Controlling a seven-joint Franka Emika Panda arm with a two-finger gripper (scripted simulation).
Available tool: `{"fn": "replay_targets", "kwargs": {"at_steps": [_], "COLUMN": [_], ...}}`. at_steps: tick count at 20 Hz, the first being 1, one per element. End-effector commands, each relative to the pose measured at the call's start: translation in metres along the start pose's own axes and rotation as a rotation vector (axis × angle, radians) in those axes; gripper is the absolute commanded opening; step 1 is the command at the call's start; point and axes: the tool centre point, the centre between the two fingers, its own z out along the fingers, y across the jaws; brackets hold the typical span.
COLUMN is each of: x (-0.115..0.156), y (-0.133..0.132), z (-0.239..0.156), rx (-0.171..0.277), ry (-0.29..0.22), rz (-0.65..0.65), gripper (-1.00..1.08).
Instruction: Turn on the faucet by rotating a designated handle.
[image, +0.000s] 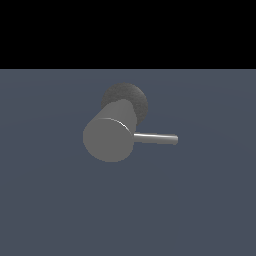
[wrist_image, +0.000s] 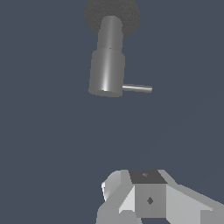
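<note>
Grey faucet (image: 108, 137) standing on its dark round base (image: 131, 95), thin handle (image: 156, 138) sticking out sideways, gripper (wrist_image: 146, 199) far from both, cannot tell if open or closed

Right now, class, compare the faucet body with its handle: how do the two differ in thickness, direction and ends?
The faucet is a thick cylinder; the handle is a far slimmer rod. The faucet rises from a dark round base, while the handle projects sideways from it, toward the exterior view's right. The faucet ends in a broad flat disc; the handle ends in a small tip. Both are plain grey metal-looking cylinders, and they are joined.
</note>
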Motion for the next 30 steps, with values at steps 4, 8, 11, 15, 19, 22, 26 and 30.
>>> {"fn": "replay_targets", "kwargs": {"at_steps": [4,8,11,15,19,22,26,30], "x": [0.001,0.003,0.005,0.008,0.011,0.013,0.015,0.014], "y": [0.002,0.008,0.012,0.015,0.017,0.020,0.024,0.020], "z": [-0.001,-0.005,-0.008,-0.012,-0.015,-0.016,-0.017,-0.020], "rx": [-0.003,-0.017,-0.029,-0.045,-0.054,-0.054,-0.046,-0.037], "ry": [0.004,0.020,0.032,0.045,0.048,0.044,0.034,0.031], "rz": [0.008,0.031,0.033,0.017,0.000,0.006,0.023,0.008], "gripper": [-1.00,-1.00,-1.00,-1.00,-1.00,-1.00,-1.00,-1.00]}}
